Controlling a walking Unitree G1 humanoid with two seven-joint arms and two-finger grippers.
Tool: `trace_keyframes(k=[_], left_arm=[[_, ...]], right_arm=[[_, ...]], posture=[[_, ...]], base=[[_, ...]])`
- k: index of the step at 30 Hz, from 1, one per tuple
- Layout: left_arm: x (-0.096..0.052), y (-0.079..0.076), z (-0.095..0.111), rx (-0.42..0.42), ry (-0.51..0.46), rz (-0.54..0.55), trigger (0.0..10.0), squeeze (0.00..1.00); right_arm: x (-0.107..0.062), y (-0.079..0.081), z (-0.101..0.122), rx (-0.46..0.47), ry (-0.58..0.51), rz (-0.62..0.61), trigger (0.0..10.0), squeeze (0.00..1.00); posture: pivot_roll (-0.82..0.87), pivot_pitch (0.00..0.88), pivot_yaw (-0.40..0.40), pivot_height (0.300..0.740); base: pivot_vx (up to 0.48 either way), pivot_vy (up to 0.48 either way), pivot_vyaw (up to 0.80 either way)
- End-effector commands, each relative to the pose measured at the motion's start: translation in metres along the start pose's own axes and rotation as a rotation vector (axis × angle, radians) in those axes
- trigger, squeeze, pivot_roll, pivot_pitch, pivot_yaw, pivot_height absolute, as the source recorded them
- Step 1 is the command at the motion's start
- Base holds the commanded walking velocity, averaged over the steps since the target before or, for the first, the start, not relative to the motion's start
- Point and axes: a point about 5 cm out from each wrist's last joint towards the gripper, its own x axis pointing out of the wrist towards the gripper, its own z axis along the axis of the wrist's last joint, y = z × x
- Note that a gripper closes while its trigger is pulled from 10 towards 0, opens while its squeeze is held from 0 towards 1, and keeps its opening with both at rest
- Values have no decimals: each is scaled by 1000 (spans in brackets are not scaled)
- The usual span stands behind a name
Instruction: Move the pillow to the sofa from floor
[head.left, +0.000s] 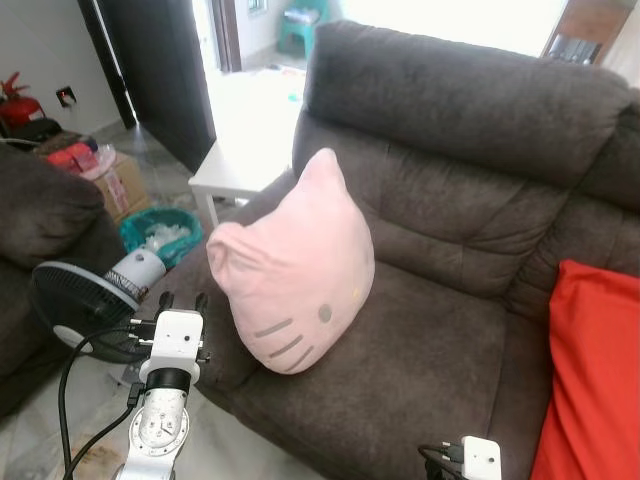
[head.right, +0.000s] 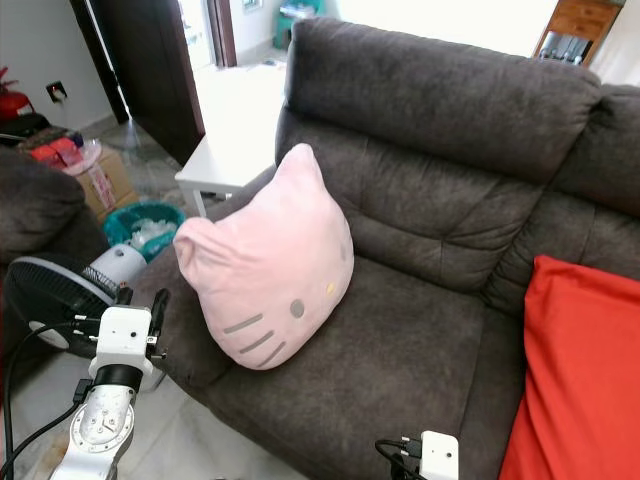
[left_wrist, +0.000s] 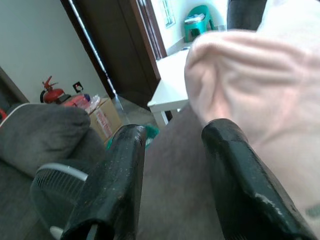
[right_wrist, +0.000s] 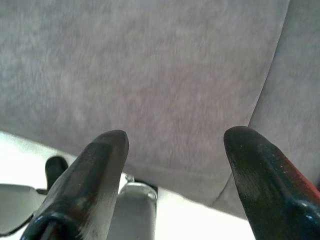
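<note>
The pink cat-face pillow (head.left: 295, 265) stands tilted on the dark grey sofa (head.left: 450, 340), on the seat's left end, leaning on the armrest. My left gripper (head.left: 183, 300) hovers just left of the armrest, open and empty, a short way from the pillow's ear. Along its fingers, the left wrist view has the pillow (left_wrist: 260, 85) close beyond one fingertip. My right gripper (right_wrist: 176, 135) is open and empty, low by the sofa's front, facing grey upholstery (right_wrist: 165, 75); its wrist block (head.left: 480, 458) sits at the bottom edge.
A red cushion (head.left: 590, 370) lies on the sofa's right part. A black-caged fan (head.left: 80, 305) stands on the floor left of my left arm, beside a second dark sofa (head.left: 40, 215). Behind are a teal basket (head.left: 160, 232), a cardboard box (head.left: 115, 180) and a white side table (head.left: 235, 165).
</note>
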Motion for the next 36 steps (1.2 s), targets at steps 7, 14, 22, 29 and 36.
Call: trace_keyframes(k=[7, 14, 22, 29, 36], left_arm=[[-2, -1, -6, -11, 39, -8, 10000, 0], [-2, 0, -8, -10, 46, -8, 10000, 0], [-1, -3, -20, -42, 116, -27, 10000, 0], [-1, 0, -46, -78, 253, -58, 10000, 0], [-12, 12, -93, -57, 478, -83, 10000, 0]], right_arm=[[-1, -2, -4, 5, 19, -14, 10000, 0], [-1, -1, -5, 3, 24, -10, 10000, 0], [-1, -1, -6, 5, 27, -5, 10000, 0], [-2, 0, -7, 6, 30, -2, 10000, 0], [-1, 0, -6, 8, 31, 3, 10000, 0]], posture=[[123, 70, -36, 740], [125, 62, -35, 740], [126, 47, -36, 740], [125, 36, -35, 740], [132, 37, -37, 740]], base=[[-294, 0, 0], [-302, 0, 0], [-263, 0, 0], [0, 0, 0], [0, 0, 0]])
